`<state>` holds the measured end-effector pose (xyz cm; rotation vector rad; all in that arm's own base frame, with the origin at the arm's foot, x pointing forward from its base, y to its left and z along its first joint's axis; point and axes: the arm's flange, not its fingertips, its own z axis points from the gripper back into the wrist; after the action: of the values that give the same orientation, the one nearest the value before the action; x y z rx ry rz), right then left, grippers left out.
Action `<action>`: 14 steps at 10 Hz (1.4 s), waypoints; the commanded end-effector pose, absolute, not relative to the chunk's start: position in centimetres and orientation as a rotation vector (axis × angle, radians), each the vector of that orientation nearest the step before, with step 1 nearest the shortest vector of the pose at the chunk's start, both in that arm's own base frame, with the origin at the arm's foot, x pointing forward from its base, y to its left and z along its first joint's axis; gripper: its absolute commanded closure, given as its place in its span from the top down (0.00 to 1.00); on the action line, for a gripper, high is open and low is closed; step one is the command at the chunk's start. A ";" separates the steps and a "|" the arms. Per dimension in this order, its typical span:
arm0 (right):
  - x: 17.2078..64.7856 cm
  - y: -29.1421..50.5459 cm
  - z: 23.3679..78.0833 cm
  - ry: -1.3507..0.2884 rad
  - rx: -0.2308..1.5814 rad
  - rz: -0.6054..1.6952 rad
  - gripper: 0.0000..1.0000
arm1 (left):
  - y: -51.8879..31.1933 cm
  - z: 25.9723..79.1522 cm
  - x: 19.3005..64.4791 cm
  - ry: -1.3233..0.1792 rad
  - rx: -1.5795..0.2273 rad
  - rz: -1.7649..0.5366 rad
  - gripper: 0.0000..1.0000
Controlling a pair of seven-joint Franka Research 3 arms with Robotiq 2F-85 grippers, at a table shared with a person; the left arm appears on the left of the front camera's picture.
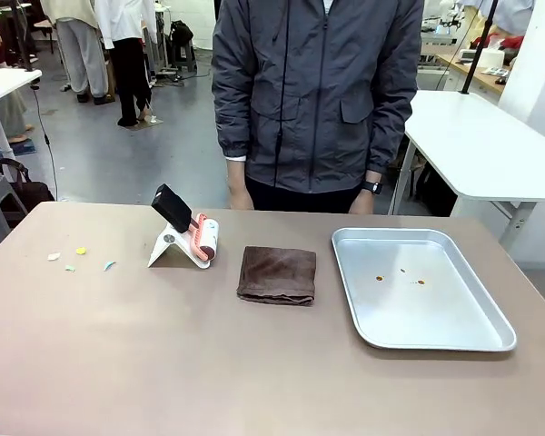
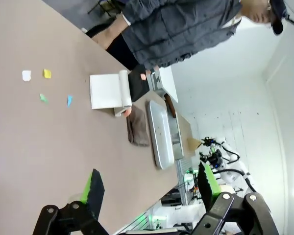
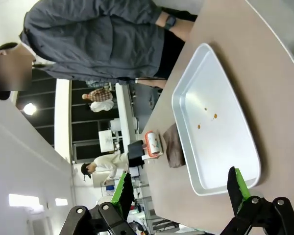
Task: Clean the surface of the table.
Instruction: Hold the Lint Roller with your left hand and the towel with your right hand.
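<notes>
The tan-brown table [image 1: 163,363] [image 2: 19,127] [image 3: 264,63] carries a few small paper scraps [image 1: 80,251] [image 2: 47,73] near its left side, coloured yellow, white, green and blue. A folded brown cloth [image 1: 276,274] [image 2: 137,131] [image 3: 172,147] lies in the middle. Left of it a lint roller with a black handle [image 1: 183,227] [image 2: 123,93] [image 3: 152,143] rests on a white stand. My left gripper [image 2: 149,188] hangs open high above the table's left part. My right gripper [image 3: 179,188] is open too, short of the tray's near end. Neither holds anything.
A shiny metal tray [image 1: 418,289] [image 2: 159,132] [image 3: 215,132] with a few small brown crumbs lies at the right. A person in a grey jacket [image 1: 318,91] stands at the far edge with hands down. White tables [image 1: 490,145] stand behind.
</notes>
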<state>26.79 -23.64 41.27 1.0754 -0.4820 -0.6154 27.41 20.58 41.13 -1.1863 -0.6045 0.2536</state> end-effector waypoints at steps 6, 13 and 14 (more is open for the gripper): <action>26.7 -23.3 42.3 -0.494 1.075 -0.595 1.00 | 20.6 41.1 27.4 -0.604 -1.186 0.254 1.00; 31.4 -12.2 48.4 -0.558 0.810 -0.243 1.00 | 16.6 47.5 33.5 -0.549 -0.975 0.126 1.00; 33.3 -8.7 49.1 -0.548 0.756 -0.158 1.00 | 15.3 48.3 34.9 -0.523 -0.921 0.092 1.00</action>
<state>32.01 -11.68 49.77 0.8088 -0.5234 -0.2271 34.08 15.76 47.93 -0.9792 -0.5616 0.1142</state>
